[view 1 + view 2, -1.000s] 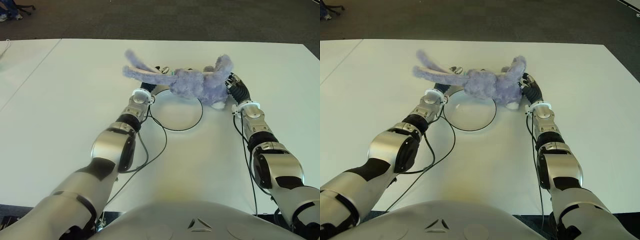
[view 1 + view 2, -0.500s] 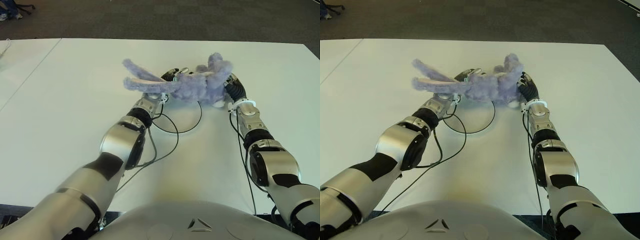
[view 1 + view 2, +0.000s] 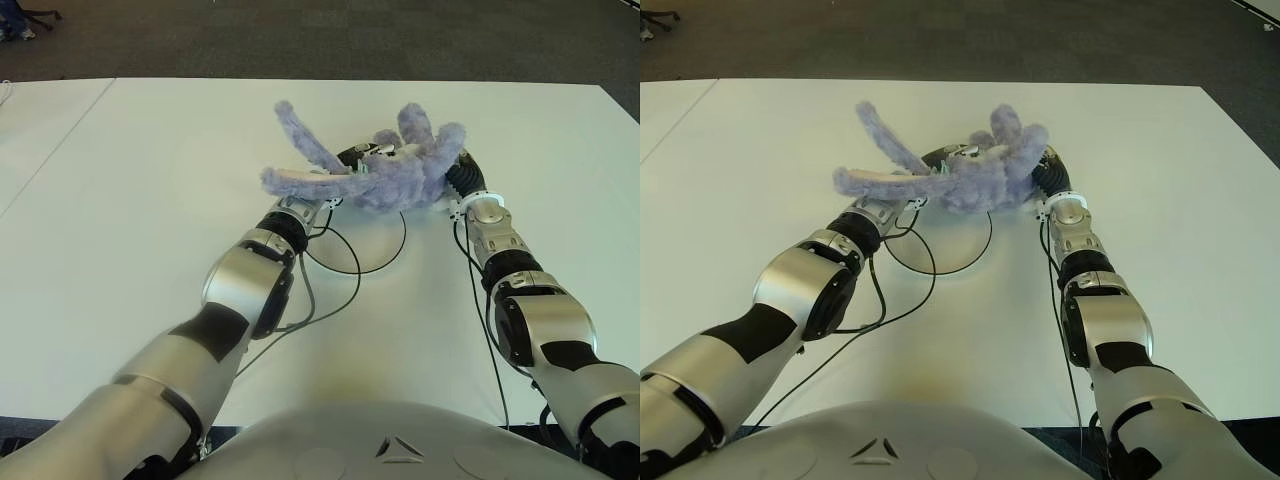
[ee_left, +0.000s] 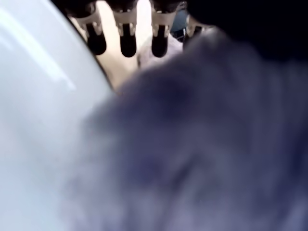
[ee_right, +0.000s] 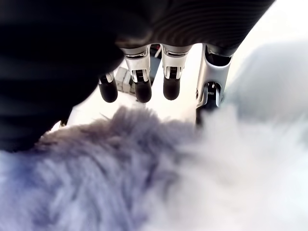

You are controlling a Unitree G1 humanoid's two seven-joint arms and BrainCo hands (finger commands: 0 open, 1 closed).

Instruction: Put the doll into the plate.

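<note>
A purple plush doll (image 3: pixel 395 180) sits between the robot's two hands above the far rim of a white plate (image 3: pixel 380 245) with a dark edge, on a white worktop (image 3: pixel 130 200). The left hand (image 3: pixel 358 160) reaches under the doll from the robot's left, its fingers (image 4: pixel 127 41) stretched out straight along the fur in the left wrist view; whether they clamp the doll or merely support it cannot be told. The right hand (image 3: pixel 458 178) presses in from the opposite side, its dark-tipped fingers (image 5: pixel 140 86) extended just past the fluffy body in the right wrist view, and again a firm grip cannot be confirmed. Two long ears or limbs of the doll stick out beyond the left fingers toward the robot's left, one raised, one nearly level; two shorter limbs point upward near the right fingers. Black cables (image 3: pixel 325 290) loop over the near part of the plate and trail back along the left forearm
</note>
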